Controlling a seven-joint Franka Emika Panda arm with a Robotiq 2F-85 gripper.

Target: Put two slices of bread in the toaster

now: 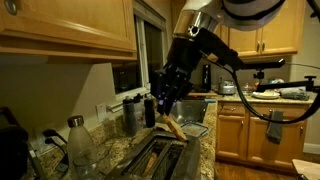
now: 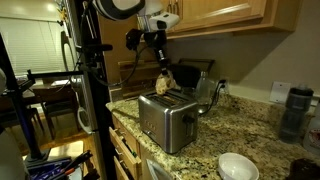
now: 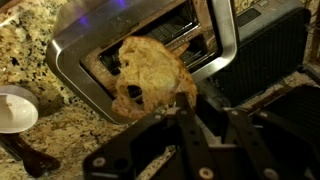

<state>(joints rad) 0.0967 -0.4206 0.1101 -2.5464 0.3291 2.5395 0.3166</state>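
Note:
A pale tan, brown-mottled slice of bread (image 3: 150, 75) hangs from my gripper (image 3: 195, 102), which is shut on its edge. The slice hangs just above the shiny steel toaster (image 3: 85, 45), over its dark top slots. In both exterior views the gripper (image 1: 166, 95) (image 2: 161, 62) points down with the slice (image 1: 172, 127) (image 2: 165, 82) below it, close above the toaster (image 1: 155, 155) (image 2: 166, 120). The bread hides part of the slots, so I cannot tell what is inside them.
The toaster stands on a speckled granite counter (image 2: 215, 150). A white bowl (image 3: 15, 105) (image 2: 238, 165) sits beside it, and a dark ribbed tray (image 3: 270, 55) lies on its other side. Bottles (image 1: 78, 140) and jars (image 2: 292, 110) stand along the wall under wooden cabinets (image 1: 70, 25).

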